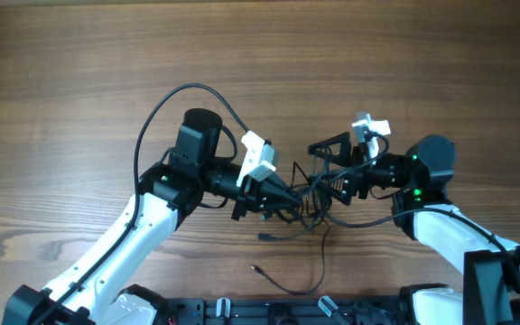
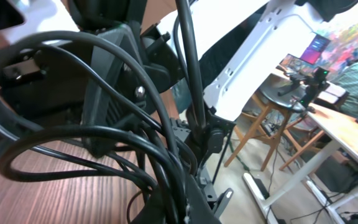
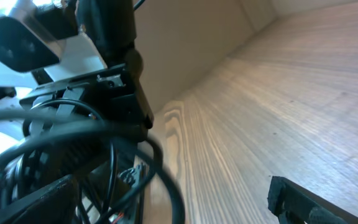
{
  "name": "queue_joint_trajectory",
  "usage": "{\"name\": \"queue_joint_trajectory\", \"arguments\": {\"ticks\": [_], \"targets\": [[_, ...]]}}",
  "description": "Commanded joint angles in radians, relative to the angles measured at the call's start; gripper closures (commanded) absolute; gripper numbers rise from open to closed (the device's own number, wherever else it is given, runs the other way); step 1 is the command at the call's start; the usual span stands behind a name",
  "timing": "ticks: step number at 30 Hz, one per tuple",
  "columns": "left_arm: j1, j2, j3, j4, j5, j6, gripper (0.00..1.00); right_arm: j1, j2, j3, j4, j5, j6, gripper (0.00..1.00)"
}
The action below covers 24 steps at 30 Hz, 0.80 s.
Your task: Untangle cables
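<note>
Same build on both: left arm (image 1: 106,253) and right arm (image 1: 445,236) have glossy white shells, chunky black joint housings and tiny green lights (image 1: 415,162). Left hand (image 1: 294,206) and right hand (image 1: 319,171) are all black, each with a white camera block (image 1: 258,159) behind it, plus a thick black wire (image 1: 186,87) looping off the left arm.

Two end effectors are present: the left end effector (image 1: 294,206) and the right end effector (image 1: 325,171). The left end effector holds one clump of cables (image 1: 312,194); the cord count cannot be determined.
</note>
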Motion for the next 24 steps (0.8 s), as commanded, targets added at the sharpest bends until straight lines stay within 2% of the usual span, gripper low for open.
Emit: {"name": "queue_joint_trajectory", "arguments": {"ticks": [1, 10, 16, 24], "targets": [[-0.003, 0.005, -0.004, 0.009, 0.054, 0.02, 0.96, 0.051, 0.02, 0.01, -0.002, 0.03, -0.029, 0.0], [-0.003, 0.005, -0.004, 0.039, 0.115, 0.019, 0.96, 0.101, 0.12, 0.011, -0.003, 0.115, -0.051, 0.01], [-0.003, 0.005, -0.004, 0.037, 0.132, -0.054, 0.96, 0.019, 0.153, 0.011, -0.148, 0.517, 0.006, 0.0], [-0.003, 0.005, -0.004, 0.037, 0.208, -0.059, 0.96, -0.203, 0.153, 0.013, -0.189, 0.832, 0.125, 0.0]]}}
